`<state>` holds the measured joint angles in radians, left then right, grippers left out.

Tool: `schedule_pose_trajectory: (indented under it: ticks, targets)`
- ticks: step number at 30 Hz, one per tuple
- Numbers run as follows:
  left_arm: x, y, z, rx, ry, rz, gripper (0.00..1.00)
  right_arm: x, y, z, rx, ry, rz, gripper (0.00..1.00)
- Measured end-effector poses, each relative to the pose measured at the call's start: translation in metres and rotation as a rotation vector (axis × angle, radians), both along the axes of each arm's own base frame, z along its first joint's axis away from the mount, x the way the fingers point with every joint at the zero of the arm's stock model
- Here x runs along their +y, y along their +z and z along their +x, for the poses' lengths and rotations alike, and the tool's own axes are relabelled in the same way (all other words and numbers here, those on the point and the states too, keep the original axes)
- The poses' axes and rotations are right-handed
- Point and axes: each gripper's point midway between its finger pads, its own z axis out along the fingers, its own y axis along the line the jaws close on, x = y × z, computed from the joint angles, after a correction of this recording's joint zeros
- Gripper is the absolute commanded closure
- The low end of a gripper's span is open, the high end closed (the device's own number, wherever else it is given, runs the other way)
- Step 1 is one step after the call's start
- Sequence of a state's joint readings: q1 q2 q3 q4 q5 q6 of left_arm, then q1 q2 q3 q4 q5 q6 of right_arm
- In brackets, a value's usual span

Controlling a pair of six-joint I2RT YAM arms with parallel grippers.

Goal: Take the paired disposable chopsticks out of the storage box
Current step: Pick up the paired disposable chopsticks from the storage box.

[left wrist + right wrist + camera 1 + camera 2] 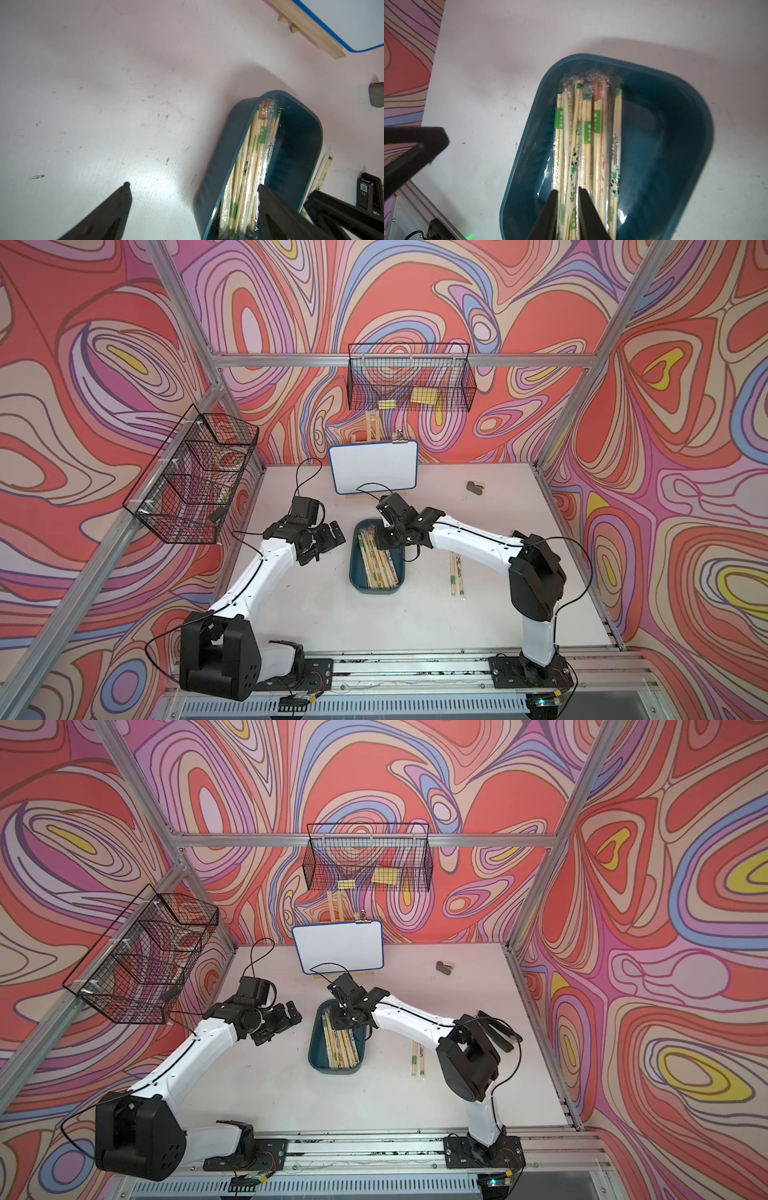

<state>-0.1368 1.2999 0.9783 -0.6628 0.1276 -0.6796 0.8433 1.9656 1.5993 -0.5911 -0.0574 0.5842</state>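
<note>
Right wrist view: right end effector (568,190) narrow, over paired disposable chopsticks (586,133) inside storage box (675,135).
Left end effector (324,545): wide open, at storage box's 9 o'clock.

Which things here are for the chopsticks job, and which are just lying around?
For the job: wrapped chopsticks, teal storage box, pairs already out beside it, right jaws still empty.
Just around: whiteboard, wire baskets, small grey object.
</note>
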Motion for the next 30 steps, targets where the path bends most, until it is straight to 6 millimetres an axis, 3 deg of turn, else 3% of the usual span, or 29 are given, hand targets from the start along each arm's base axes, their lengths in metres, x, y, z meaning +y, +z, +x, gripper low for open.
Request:
schedule_pose_trajectory:
  ticks: [8, 20, 30]
  targets:
    - [0.011, 0.003, -0.003, -0.015, 0.019, -0.002, 0.00, 0.021, -0.036, -0.018, 0.063, 0.045, -0.041, 0.80]
    - [0.006, -0.003, -0.008, 0.002, 0.004, -0.029, 0.00, 0.023, -0.069, -0.022, 0.112, 0.045, -0.091, 0.81]
    - [0.005, -0.003, -0.008, 0.002, 0.000, -0.039, 0.00, 0.020, -0.067, -0.016, 0.091, 0.028, -0.121, 0.76]
